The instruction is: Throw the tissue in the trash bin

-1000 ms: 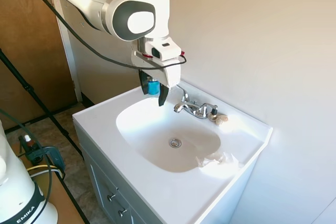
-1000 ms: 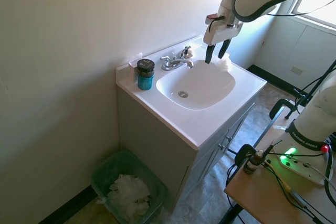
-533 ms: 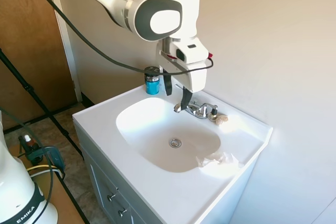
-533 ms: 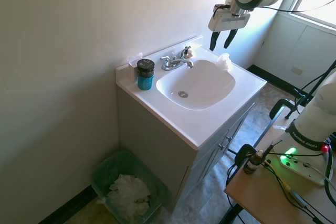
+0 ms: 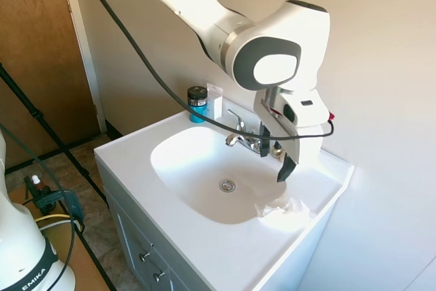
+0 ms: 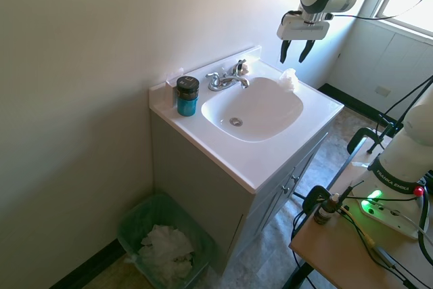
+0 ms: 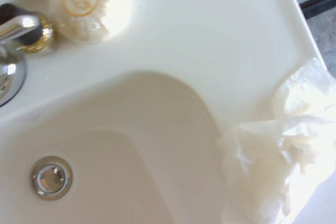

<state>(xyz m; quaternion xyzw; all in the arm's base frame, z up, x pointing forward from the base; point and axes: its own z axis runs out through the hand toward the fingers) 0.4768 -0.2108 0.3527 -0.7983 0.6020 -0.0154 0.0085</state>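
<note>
The tissue [image 5: 283, 207] is a crumpled white wad lying on the sink's rim, at the right of the basin; it also shows as tissue [image 6: 289, 80] and close up as tissue [image 7: 281, 153]. My gripper [image 5: 272, 157] hangs open and empty above the counter between the faucet and the tissue, seen also as gripper [image 6: 295, 51] high over the sink's far corner. The trash bin [image 6: 132, 225], green-lined and holding white paper, stands on the floor beside the vanity.
A chrome faucet [image 5: 248, 140] sits behind the basin [image 5: 204, 168], with a beige shell-like lump [image 5: 288, 155] beside it. A blue jar with black lid [image 6: 187, 95] stands on the counter's corner. The wall runs close behind the sink.
The arm has swung away from the blue jar, across the faucet, toward the tissue's side of the sink. The tissue has not moved.
</note>
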